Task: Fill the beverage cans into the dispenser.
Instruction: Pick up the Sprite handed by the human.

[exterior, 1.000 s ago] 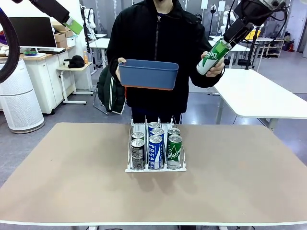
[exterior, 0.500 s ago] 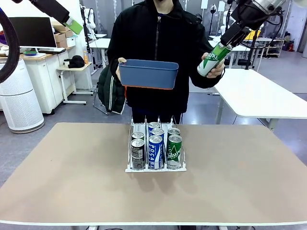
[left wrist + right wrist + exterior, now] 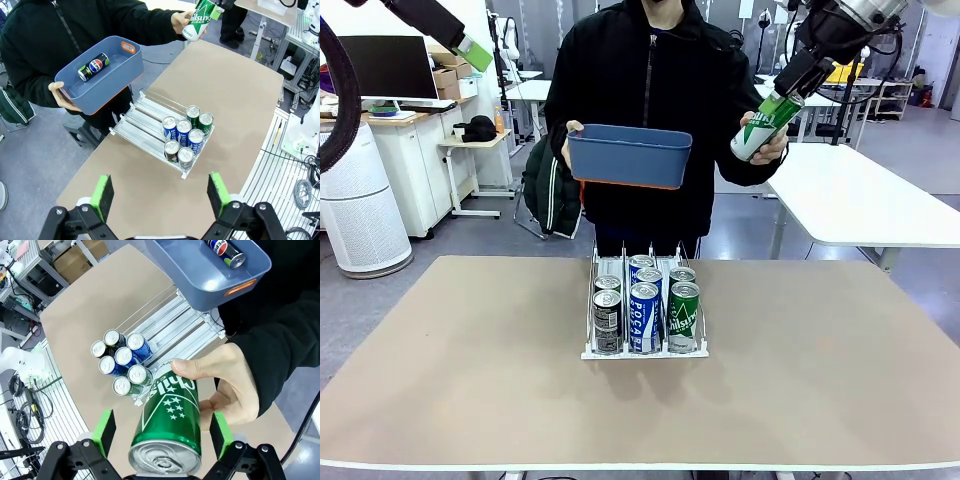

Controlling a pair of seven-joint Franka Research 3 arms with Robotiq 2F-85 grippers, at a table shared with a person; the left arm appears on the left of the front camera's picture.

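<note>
Right tool (image 3: 162, 432), pads spread, straddles green can (image 3: 172, 407) in person's hand (image 3: 227, 390).

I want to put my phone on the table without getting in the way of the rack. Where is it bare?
The table is bare on both sides of the dispenser and between its front lip and the near edge. Seven cans crowd the dispenser's front; the far stretch of its lanes lies empty.

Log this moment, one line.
right jaws: open around green can in person's hand | left jaws: open | rack: seven cans | tub: one can
</note>
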